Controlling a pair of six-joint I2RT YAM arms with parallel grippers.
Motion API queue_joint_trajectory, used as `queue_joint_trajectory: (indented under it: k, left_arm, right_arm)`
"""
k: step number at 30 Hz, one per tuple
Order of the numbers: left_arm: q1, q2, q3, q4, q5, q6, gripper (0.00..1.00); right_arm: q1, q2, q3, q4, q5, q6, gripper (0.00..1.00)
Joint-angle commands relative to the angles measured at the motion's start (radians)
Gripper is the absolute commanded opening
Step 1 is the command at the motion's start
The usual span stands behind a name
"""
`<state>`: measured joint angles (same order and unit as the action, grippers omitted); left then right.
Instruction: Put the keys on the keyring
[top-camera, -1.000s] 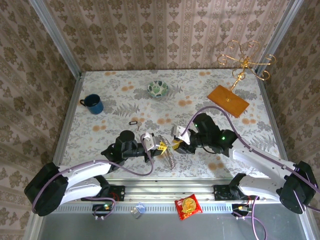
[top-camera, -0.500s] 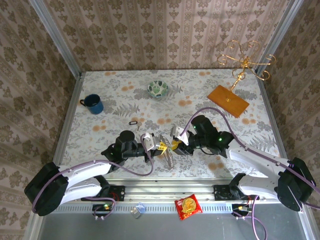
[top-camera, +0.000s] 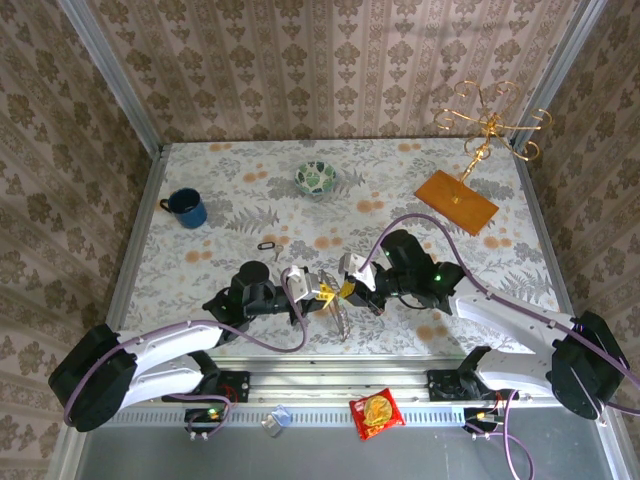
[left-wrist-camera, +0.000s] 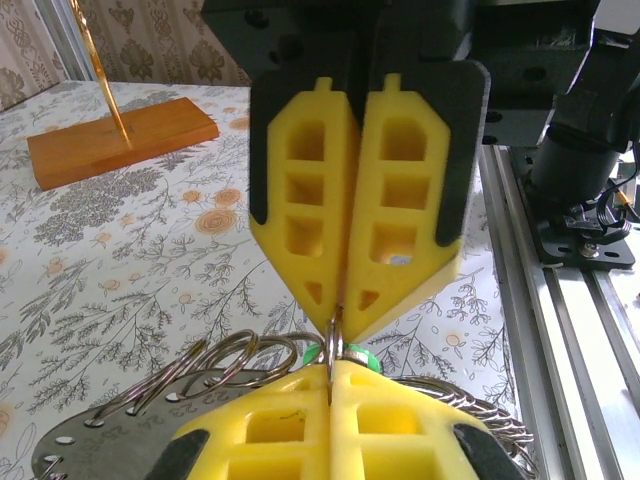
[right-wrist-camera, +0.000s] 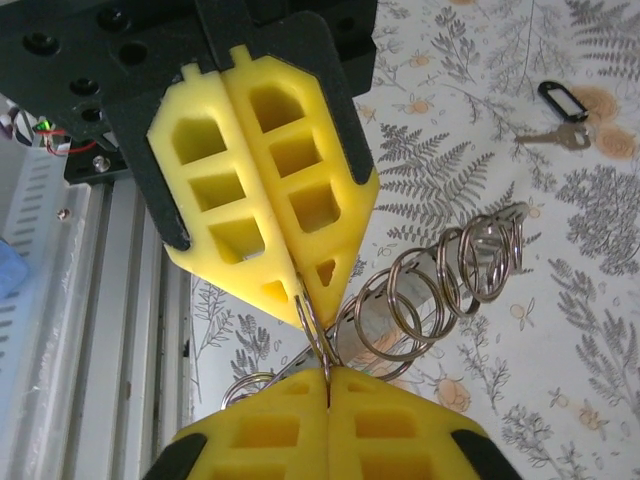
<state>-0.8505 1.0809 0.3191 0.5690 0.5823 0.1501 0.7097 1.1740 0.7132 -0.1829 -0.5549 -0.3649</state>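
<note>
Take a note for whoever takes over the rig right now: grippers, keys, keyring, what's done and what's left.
Left gripper: shut on the keyring, tip to tip with the right's fingers.
Right gripper: shut on the same keyring from the opposite side.
Keys: dark-tagged key lies loose on the table, beyond the left arm. A green bit beside the ring is probably a key head.
Done: both grippers pinch the ring.
Left: thread the dark-tagged key; whether any key is on yet is unclear.
</note>
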Motion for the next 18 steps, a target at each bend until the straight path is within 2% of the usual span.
queue_joint_trajectory:
  k: [1, 7, 15, 16, 18]
  left_arm:
    - [-0.005, -0.004, -0.005, 0.05, 0.017, -0.012, 0.0]
    - [-0.006, -0.006, -0.007, 0.051, 0.021, -0.006, 0.0]
    - [-0.006, -0.004, -0.006, 0.058, 0.021, 0.002, 0.0]
    - [-0.007, -0.004, -0.008, 0.059, 0.02, 0.002, 0.0]
    - [-0.008, -0.004, -0.014, 0.061, 0.02, 0.0, 0.0]
  right_arm:
    - [0.001, 0.005, 0.019, -0.018, -0.001, -0.014, 0.0]
    - [-0.001, 0.026, 0.025, -0.055, 0.07, -0.011, 0.0]
    - [-0.001, 0.1, 0.06, -0.04, 0.016, 0.012, 0.0]
    - [-0.001, 0.092, 0.057, -0.034, 0.016, 0.012, 0.02]
    - [-0.004, 0.064, 0.04, -0.018, 0.024, 0.011, 0.11]
